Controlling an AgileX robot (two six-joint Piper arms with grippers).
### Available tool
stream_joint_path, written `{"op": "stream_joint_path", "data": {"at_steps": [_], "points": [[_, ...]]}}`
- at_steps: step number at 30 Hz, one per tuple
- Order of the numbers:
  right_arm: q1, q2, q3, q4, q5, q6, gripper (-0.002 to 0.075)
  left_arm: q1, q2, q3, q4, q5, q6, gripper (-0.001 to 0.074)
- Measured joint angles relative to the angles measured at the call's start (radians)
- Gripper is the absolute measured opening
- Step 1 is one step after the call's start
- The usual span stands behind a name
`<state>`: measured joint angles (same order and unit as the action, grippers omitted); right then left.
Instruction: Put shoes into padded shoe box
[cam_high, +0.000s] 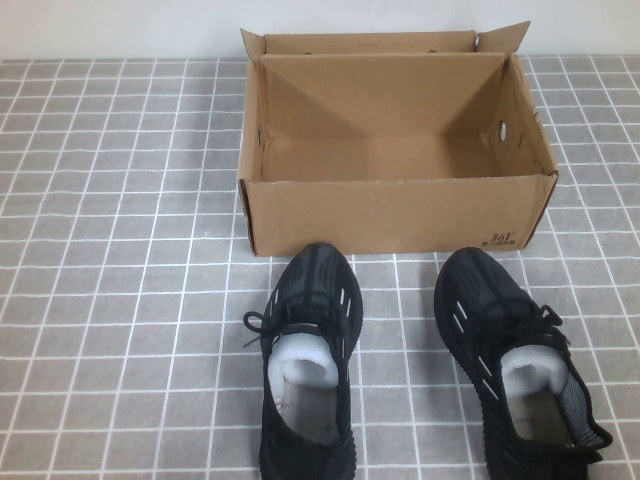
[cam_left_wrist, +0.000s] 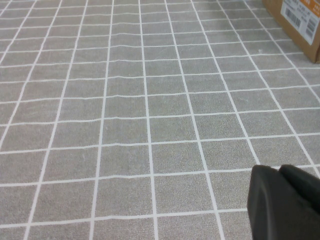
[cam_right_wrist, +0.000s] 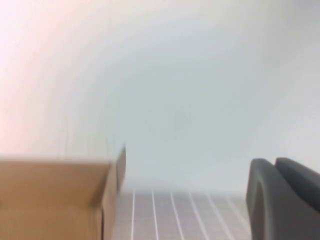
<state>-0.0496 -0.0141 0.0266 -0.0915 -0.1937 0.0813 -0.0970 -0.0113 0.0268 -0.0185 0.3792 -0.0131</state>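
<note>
Both black knit sneakers with white side stripes, the left one and the right one, sit on the grey grid-patterned desk, toes pointing at the box, paper stuffing inside, just in front of it. Brown corrugated cardboard shoe box is open and holds nothing visible. Judgement: nothing done, both shoes left to load. Left gripper hangs low over bare desk, right gripper is raised near the box's edge; neither shows in the high view, and both have their fingers together.

Open brown cardboard shoe box, two black shoes side by side just before it.
</note>
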Motion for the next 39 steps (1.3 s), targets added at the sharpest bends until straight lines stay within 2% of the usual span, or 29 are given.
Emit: {"op": "stream_joint_path", "data": {"at_steps": [10,16,21,27,32,35,39], "points": [[0.000,0.000,0.000,0.011,-0.156,0.008,-0.0008,0.000,0.000,0.000,0.000,0.000,0.000,-0.0004],[0.000,0.000,0.000,0.121,-0.436,0.136,-0.0008,0.000,0.000,0.000,0.000,0.000,0.000,-0.0004],[0.000,0.000,-0.095,0.148,-0.444,0.233,-0.0008,0.000,0.000,0.000,0.000,0.000,0.000,-0.0004],[0.000,0.011,-0.343,0.133,-0.228,0.271,-0.0008,0.000,0.000,0.000,0.000,0.000,0.000,-0.0004],[0.000,0.132,-0.574,0.125,0.131,0.274,-0.0008,0.000,0.000,0.000,0.000,0.000,0.000,-0.0004],[0.000,0.232,-0.640,0.125,0.322,0.262,-0.0008,0.000,0.000,0.000,0.000,0.000,0.000,-0.0004],[0.000,0.340,-0.647,0.091,0.427,0.219,-0.0008,0.000,0.000,0.000,0.000,0.000,0.000,-0.0004]]}}
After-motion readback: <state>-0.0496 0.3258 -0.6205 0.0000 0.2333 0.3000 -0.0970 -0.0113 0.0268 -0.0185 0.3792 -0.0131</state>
